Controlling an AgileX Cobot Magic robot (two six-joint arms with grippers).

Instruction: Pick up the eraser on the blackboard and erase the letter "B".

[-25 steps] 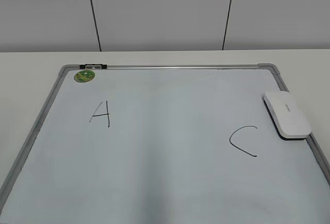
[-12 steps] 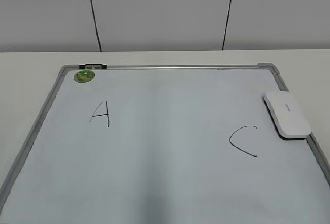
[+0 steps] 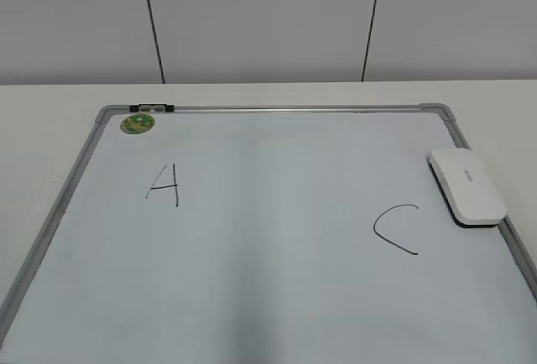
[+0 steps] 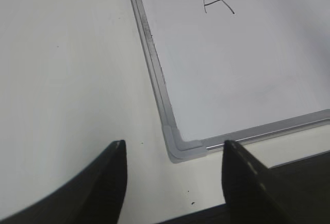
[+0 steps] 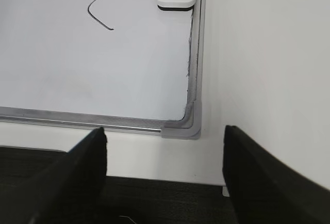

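Fingers (image 4: 116,154) of both arms stand spread and empty; nothing has shifted — no "B" shows between "A" (image 3: 164,185) and "C" (image 3: 396,228), the eraser (image 3: 467,185) resting on the whiteboard (image 3: 268,297).

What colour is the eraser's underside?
Dark, nearly black, under the white eraser; clearest in the exterior view.

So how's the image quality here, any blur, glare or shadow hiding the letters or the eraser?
Exterior view: even light, sharp, no glare; the eraser and the "A" read clearly. Left wrist view: soft focus, left gripper fingers dark and blurred. Right wrist view: the "C" is legible, the right gripper in shadow.
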